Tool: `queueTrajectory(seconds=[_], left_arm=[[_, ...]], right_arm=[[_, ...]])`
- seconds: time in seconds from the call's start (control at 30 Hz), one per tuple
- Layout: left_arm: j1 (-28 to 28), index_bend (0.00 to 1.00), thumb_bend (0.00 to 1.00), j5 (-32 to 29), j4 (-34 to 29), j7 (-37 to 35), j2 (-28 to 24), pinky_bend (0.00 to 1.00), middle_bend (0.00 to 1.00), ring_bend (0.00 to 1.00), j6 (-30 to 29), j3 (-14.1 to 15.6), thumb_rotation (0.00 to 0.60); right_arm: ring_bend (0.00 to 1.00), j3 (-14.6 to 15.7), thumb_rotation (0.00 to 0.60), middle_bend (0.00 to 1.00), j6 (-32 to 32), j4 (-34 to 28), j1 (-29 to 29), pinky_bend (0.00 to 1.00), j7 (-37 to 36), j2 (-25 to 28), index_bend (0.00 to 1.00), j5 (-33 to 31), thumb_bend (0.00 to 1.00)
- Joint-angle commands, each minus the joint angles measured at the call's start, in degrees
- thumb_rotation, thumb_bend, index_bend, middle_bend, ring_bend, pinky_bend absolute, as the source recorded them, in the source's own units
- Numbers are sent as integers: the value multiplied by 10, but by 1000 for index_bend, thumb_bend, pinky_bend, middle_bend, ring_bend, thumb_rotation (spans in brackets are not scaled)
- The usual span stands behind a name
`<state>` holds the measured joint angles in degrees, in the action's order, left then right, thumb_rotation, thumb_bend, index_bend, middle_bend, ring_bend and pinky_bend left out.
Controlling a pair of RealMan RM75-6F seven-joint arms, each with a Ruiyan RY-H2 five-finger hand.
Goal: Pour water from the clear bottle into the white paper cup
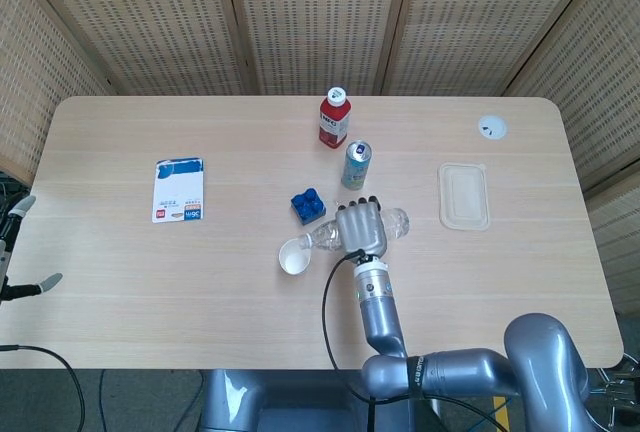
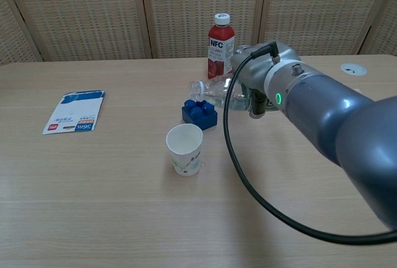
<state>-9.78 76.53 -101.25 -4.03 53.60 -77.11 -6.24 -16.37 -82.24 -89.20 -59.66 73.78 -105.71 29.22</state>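
Clear bottle [image 1: 325, 236] lies largely hidden under the right hand [image 1: 361, 228] gripping it.

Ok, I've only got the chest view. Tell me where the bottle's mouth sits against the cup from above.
Observer: In the head view the clear bottle lies nearly level in the right hand. Its mouth shows at the edge of the white paper cup, on the blue block's side, not over the middle.
Operator: Say what my arm is hiding.
Observer: A can stands upright just beyond the hand, apart from it.
Operator: Go further right.
Observer: A clear lidded container lies flat on the table, apart from the hand.
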Motion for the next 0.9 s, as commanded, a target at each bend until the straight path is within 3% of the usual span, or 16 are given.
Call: queueTrajectory(seconds=[0.03, 0.9], left_arm=[[0, 0, 68, 0, 1, -1, 0, 0, 0, 0, 0, 0, 600], [0, 0, 70, -1, 2, -9, -3, 0, 0, 0, 2, 0, 600]], right_arm=[[639, 0, 600, 606, -3, 2, -1, 739, 4, -3, 536, 1, 719], [643, 10, 600, 609, -27, 34, -1, 740, 49, -28, 535, 37, 718]])
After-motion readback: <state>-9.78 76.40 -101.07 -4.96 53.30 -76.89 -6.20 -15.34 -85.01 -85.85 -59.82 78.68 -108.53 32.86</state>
